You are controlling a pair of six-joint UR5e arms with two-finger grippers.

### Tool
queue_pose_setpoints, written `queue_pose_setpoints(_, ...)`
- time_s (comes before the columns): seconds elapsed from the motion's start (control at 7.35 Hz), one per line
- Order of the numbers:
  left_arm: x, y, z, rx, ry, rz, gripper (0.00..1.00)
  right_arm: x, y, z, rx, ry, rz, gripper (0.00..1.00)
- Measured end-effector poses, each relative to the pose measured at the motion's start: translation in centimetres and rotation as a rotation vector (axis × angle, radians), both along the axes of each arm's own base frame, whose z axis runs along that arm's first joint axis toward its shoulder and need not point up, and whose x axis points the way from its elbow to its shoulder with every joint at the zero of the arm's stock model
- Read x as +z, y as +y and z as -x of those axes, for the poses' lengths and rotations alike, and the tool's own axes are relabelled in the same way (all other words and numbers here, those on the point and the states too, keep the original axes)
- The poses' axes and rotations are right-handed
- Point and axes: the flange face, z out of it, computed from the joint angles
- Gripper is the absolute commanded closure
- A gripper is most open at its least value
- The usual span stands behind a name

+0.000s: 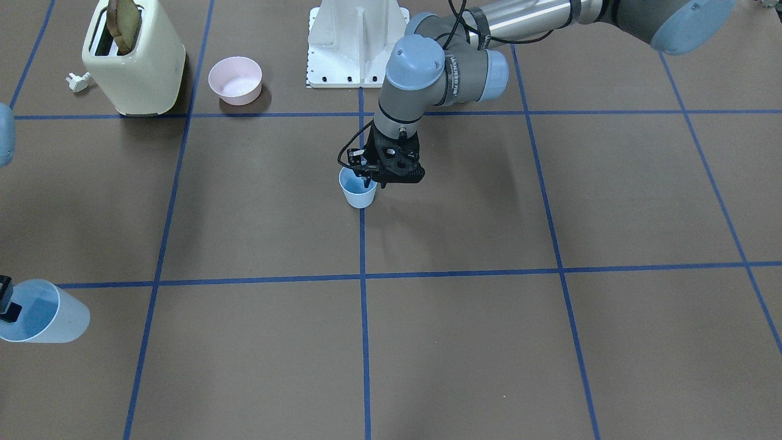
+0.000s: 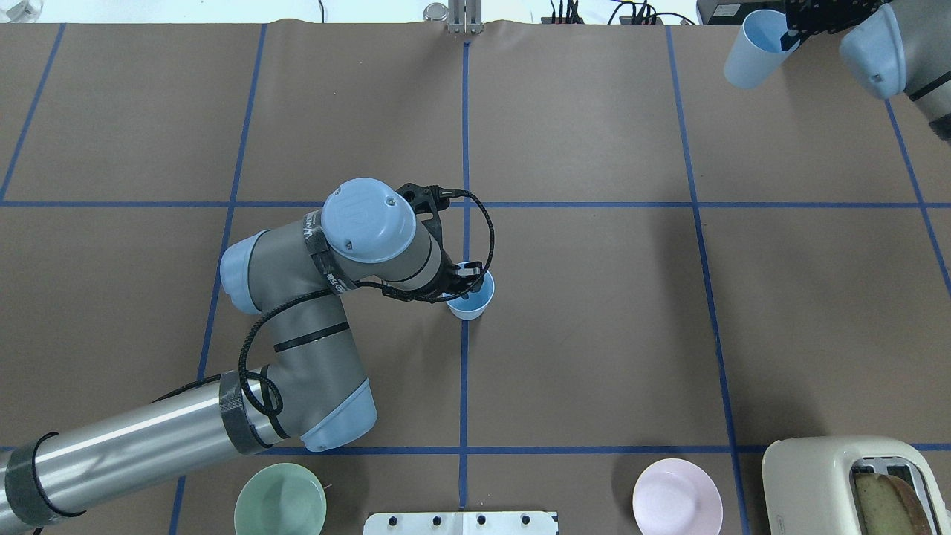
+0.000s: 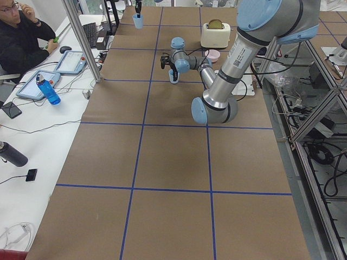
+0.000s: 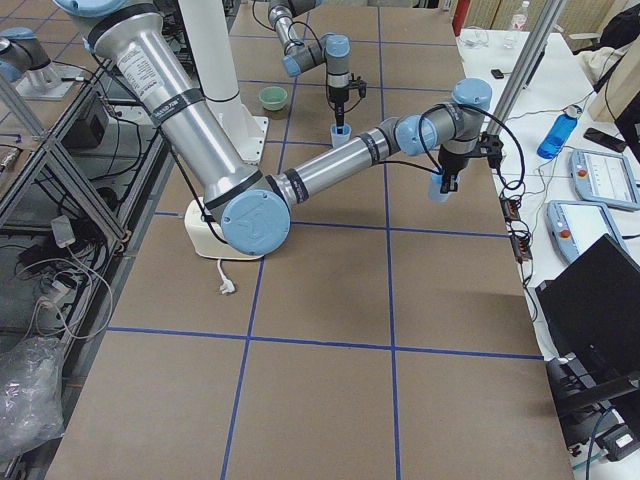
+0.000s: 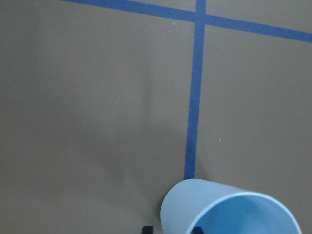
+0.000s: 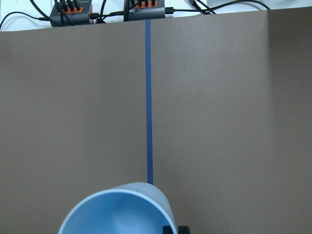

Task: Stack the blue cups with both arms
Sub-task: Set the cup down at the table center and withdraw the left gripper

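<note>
One blue cup (image 1: 358, 189) stands upright on the centre tape line; it also shows in the overhead view (image 2: 471, 299) and at the bottom of the left wrist view (image 5: 229, 210). My left gripper (image 1: 369, 181) is over it, with one finger inside the rim and one outside and a gap between them, so it is open. My right gripper (image 2: 799, 26) is shut on the rim of the second blue cup (image 2: 752, 50). It holds that cup tilted and raised at the table's far right corner. This cup also shows in the front-facing view (image 1: 43, 313) and the right wrist view (image 6: 117, 210).
A cream toaster (image 1: 134, 61) with toast, a pink bowl (image 1: 235, 79) and a green bowl (image 2: 280, 507) stand near the white base (image 1: 357, 43). An operator (image 3: 21, 38) sits at the side bench with tablets and bottles.
</note>
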Motion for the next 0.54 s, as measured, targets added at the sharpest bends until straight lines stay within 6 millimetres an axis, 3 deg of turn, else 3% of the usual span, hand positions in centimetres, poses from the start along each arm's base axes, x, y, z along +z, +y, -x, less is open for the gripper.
queue_pose_setpoints(0.27,-1.6,-0.6,2.0,-0.013,0.031,-0.011,0.03,-1.0,-0.1,0.2,0.014,-0.009,0.006,1.0)
queue_pose_setpoints(0.41,-2.4,-1.5,3.9,-0.014,0.045,-0.001,0.03,-1.5,0.1,0.8,0.023,-0.016,0.015,1.0)
queue_pose_setpoints(0.54,-2.9,-3.1,7.1,-0.006,0.061,0.01,0.03,-2.5,0.7,2.2,0.031,-0.029,0.028,1.0)
